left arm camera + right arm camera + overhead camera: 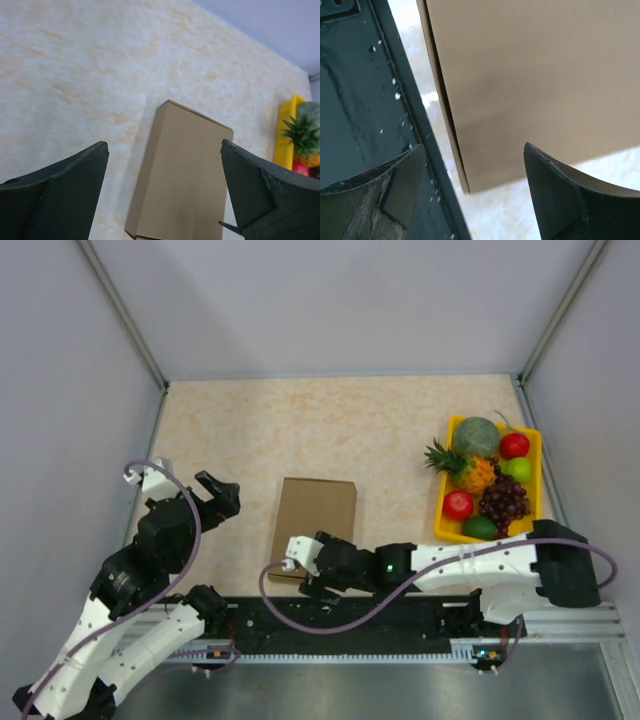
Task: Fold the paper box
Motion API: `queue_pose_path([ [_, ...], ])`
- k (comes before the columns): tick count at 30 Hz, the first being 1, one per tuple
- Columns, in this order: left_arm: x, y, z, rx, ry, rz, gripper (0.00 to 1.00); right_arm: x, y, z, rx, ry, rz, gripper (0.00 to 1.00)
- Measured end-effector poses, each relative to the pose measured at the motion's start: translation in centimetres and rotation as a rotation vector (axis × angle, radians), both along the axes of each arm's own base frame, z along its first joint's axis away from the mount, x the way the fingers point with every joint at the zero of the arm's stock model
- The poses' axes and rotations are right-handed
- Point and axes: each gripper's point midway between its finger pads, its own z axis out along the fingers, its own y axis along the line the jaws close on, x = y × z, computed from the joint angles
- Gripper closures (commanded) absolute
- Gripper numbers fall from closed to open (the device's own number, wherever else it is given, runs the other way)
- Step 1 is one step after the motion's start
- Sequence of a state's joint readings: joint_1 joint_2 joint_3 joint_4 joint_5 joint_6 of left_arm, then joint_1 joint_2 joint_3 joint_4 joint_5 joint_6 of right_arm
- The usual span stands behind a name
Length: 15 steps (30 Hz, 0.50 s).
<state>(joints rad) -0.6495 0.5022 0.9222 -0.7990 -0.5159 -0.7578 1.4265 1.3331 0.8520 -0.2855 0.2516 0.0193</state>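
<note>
Paper box [318, 520]: lies flat and closed on the marbled tabletop [300, 430], yellow fruit tray [440, 528] well to its right. Left gripper [220, 492]: hangs just left of the box, jaws spread wide, holding nothing. Right gripper [475, 147]: sits low at the box's near right corner, jaws spread either side of that corner, gripping nothing.

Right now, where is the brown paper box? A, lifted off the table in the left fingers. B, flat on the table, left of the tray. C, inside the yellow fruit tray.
B: the paper box lies flat on the table, apart from the yellow tray to its right.
</note>
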Motion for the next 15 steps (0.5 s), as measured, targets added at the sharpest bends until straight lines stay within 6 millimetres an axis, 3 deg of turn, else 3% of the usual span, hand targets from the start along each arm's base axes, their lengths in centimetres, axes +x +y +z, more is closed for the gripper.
queue_pose_path([
  [4, -0.3, 2.5, 0.0, 0.064, 0.002, 0.097, 0.02, 0.2, 3.3, -0.9, -0.077, -0.110, 0.096, 0.21],
  [12, -1.8, 5.3, 0.3, 0.075, -0.036, 0.180, 0.02, -0.1, 5.2, -3.9, -0.215, -0.214, 0.204, 0.24],
  [15, -1.8, 5.6, 0.0, 0.088, -0.031, 0.194, 0.02, 0.6, 5.2, -4.6, -0.264, -0.276, 0.204, 0.26],
])
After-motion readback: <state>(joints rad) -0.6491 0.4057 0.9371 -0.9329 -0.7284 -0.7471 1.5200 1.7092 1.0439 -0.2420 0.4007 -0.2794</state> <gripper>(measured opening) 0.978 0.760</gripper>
